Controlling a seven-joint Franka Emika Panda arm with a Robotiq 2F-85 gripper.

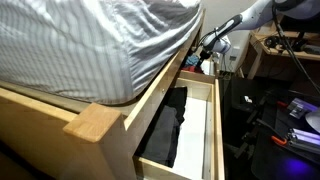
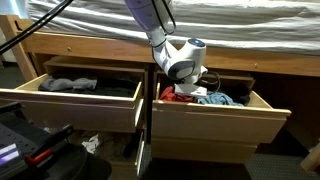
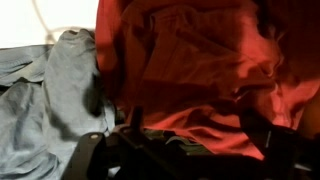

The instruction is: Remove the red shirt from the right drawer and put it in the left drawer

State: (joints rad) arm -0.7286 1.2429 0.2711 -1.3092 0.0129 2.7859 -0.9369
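My tool spread wide, nothing pinched, hanging over soft bright red cloth shirt. Shirt lies in right pale-wood bed drawer.

Risks as I judge them:
- Grey-blue cloth touches shirt at 9 o'clock in wrist view. Bite there lifts both.
- Shallow pinch on loose folds: slip mid-carry.
- Trailing hem may snag drawer wall before long white-floored left drawer holding black garment.

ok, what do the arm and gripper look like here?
The arm is white with glossy rounded links, ending in a bulbous grey-white wrist. The gripper is black and blocky. A thin dark cable trails beside the arm.
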